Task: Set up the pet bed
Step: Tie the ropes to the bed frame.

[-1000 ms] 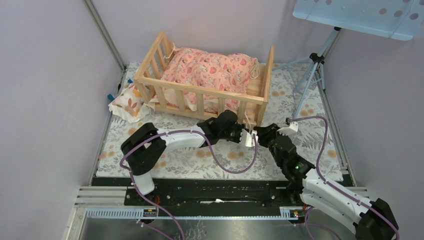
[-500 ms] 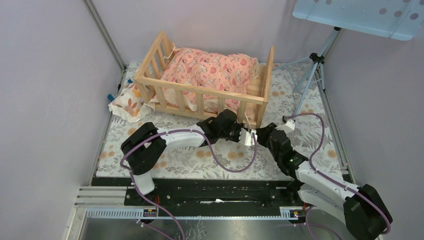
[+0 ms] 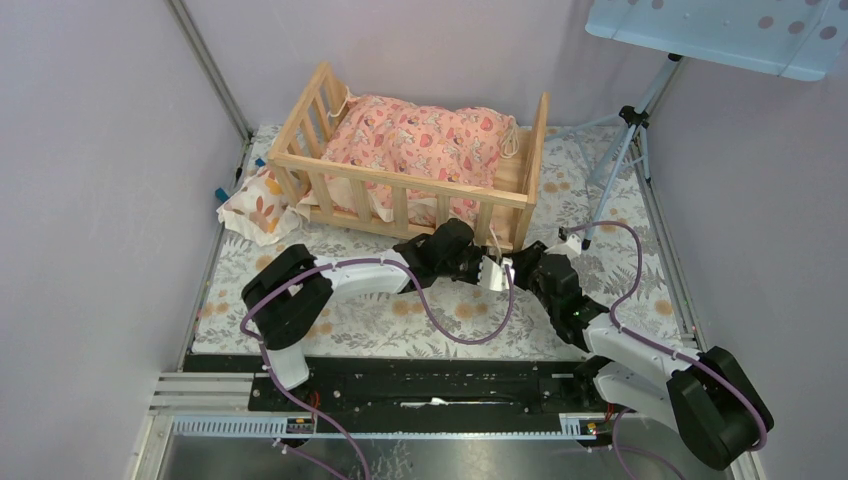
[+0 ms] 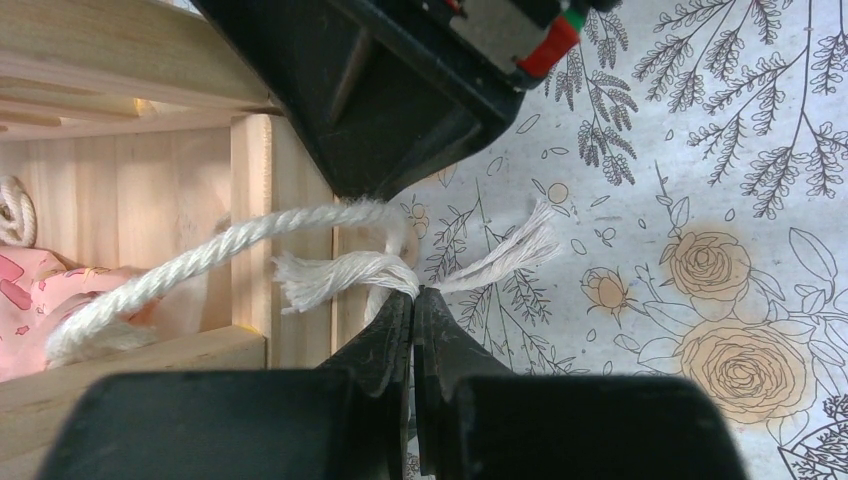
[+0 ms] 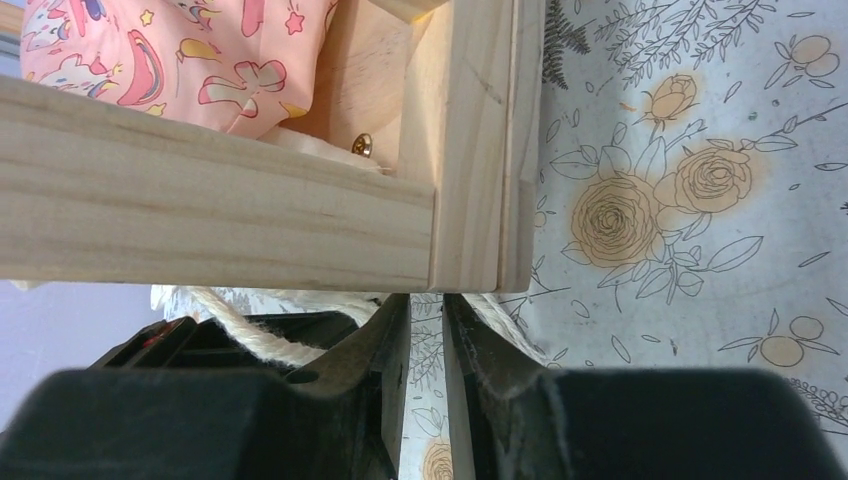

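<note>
Now, at twelve o'clock on the tabletop (image 3: 400,320) sits the pet bed (image 3: 400,178), cushion (image 3: 420,135) inside. Both claws meet at its five o'clock corner. The left claw (image 4: 413,300) pinches the cord (image 4: 200,260) by its frayed knot, so best pull gently and evenly. The right claw (image 5: 427,320) stands narrow with the cord crossing it; gripped or not, can't tell.

A pink patterned cushion (image 3: 420,140) lies plump and rumpled toward the back; a small cream pillow (image 3: 255,207) with orange leaf prints sits on the floral mat (image 3: 600,190) near its left edge; a twisted white cord (image 4: 200,262) ends in frayed tufts above the mat's rose print; a tripod (image 3: 622,150) stands at the back right under a pale blue dotted panel (image 3: 720,35); lilac walls (image 3: 90,150) enclose everything.
</note>
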Motion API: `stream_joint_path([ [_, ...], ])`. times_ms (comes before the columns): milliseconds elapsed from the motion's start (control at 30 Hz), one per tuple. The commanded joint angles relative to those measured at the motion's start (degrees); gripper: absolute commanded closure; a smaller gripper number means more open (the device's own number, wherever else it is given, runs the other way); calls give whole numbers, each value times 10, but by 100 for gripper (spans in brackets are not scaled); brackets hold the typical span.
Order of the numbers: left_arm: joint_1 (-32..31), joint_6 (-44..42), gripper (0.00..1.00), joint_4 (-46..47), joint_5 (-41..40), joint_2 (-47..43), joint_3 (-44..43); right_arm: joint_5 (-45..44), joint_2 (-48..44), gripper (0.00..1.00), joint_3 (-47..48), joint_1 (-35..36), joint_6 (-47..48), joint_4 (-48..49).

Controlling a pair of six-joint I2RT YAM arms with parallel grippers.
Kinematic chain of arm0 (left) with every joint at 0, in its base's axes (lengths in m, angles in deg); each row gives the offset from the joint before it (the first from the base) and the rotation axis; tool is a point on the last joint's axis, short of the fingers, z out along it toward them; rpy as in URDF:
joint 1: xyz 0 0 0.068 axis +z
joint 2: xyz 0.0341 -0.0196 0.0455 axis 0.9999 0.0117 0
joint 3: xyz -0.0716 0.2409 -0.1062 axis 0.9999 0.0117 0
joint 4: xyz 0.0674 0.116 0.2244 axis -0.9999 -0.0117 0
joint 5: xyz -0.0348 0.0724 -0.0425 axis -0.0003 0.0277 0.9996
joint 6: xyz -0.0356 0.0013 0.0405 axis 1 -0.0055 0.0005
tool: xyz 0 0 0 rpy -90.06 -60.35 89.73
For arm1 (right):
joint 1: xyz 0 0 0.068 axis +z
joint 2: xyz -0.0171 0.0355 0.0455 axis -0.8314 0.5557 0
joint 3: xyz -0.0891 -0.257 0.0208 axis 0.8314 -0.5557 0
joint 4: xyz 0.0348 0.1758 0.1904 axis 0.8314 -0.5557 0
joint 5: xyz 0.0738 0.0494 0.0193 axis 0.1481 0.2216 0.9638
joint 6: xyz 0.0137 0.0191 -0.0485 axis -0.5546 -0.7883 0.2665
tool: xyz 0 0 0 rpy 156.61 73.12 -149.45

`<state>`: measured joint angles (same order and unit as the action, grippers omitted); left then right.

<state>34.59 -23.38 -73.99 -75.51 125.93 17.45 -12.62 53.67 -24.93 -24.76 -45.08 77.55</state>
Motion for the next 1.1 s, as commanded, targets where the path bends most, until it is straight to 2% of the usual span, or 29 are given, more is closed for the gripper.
stream_joint_path([
  [0,4,2,100,18,7,-11,-18,3,-3,74,18,-9,5,75],
  [400,5,1,100,17,6,-13,-19,50,-13,65,20,-10,44,86],
  [767,5,0,100,16,9,-12,-21,74,31,55,40,-10,49,91],
  [1067,6,0,100,26,10,-17,-15,69,57,55,56,-10,41,82],
])
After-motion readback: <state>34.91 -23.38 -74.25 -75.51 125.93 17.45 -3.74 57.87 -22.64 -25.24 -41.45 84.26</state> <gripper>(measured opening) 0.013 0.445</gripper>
